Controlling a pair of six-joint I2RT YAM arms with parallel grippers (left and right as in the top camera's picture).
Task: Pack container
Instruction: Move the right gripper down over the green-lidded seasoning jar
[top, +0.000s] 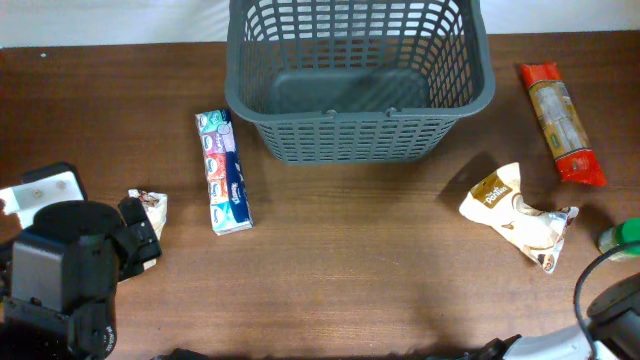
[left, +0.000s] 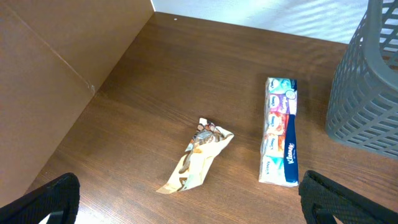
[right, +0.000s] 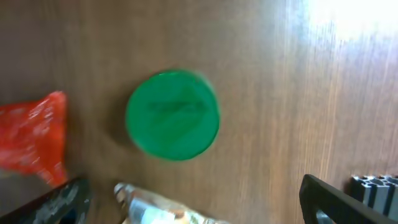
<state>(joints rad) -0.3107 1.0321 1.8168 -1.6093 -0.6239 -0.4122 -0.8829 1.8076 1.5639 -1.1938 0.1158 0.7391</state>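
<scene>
The dark grey lattice basket stands at the far middle of the table, with nothing visible inside; its corner shows in the left wrist view. A blue Kleenex tissue pack lies left of it. A small cream snack packet lies beside my left arm. My left gripper is open and empty, high above the table. My right gripper is open above a green round cap, with a crinkled packet end on the table below.
A white and brown packet lies right of the table's middle. A long packet with red ends lies at the far right, and its red end shows in the right wrist view. The green-capped item stands at the right edge.
</scene>
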